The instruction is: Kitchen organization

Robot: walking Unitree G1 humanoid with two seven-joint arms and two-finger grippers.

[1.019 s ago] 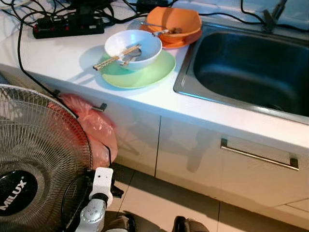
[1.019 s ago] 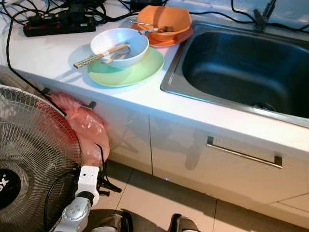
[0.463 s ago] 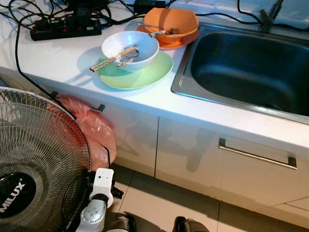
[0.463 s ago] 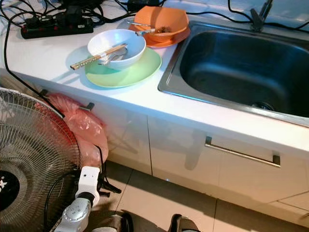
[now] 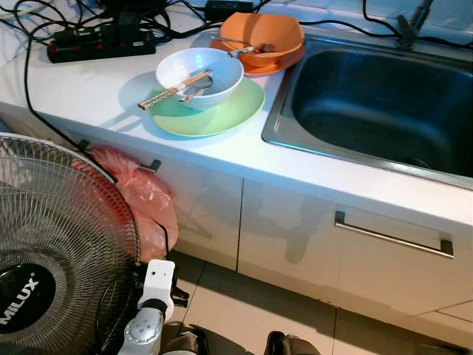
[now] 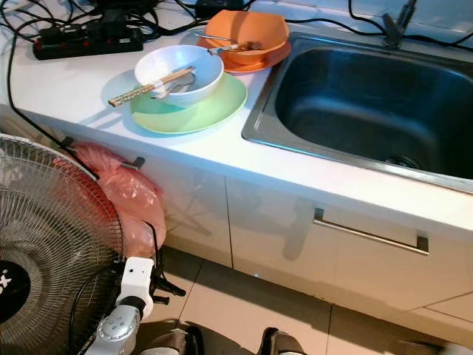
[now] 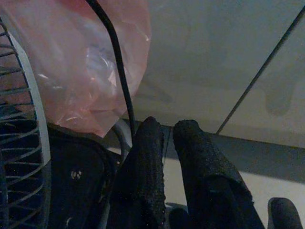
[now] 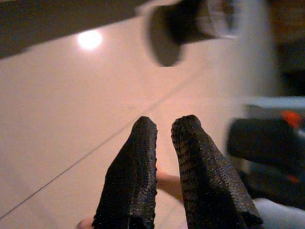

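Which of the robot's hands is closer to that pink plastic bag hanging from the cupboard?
Left. The left gripper hangs low right beside the pink plastic bag, next to the standing fan. The right gripper points at bare floor tiles, away from the bag.

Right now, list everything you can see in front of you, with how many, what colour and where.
counter: 1, white, across the top.
sink: 1, steel, set in the counter on the right.
green plate: 1, green, on the counter left of the sink.
white bowl: 1, white, on the green plate.
chopsticks: wooden, count unclear, lying across the white bowl.
orange bowl: 1, orange, on an orange plate behind the white bowl, with a utensil in it.
power strip: 1, black, back left of the counter among black cables.
cabinets: white, under the counter.
handles: 2, metal, one on the right cabinet front, one at the bag.
bag: 1, pink, hanging from a cabinet handle below the counter.
fan: 1, grey grille, on the floor at left.
left gripper: black fingers, low, beside the fan and bag.
right gripper: black fingers, over the floor.
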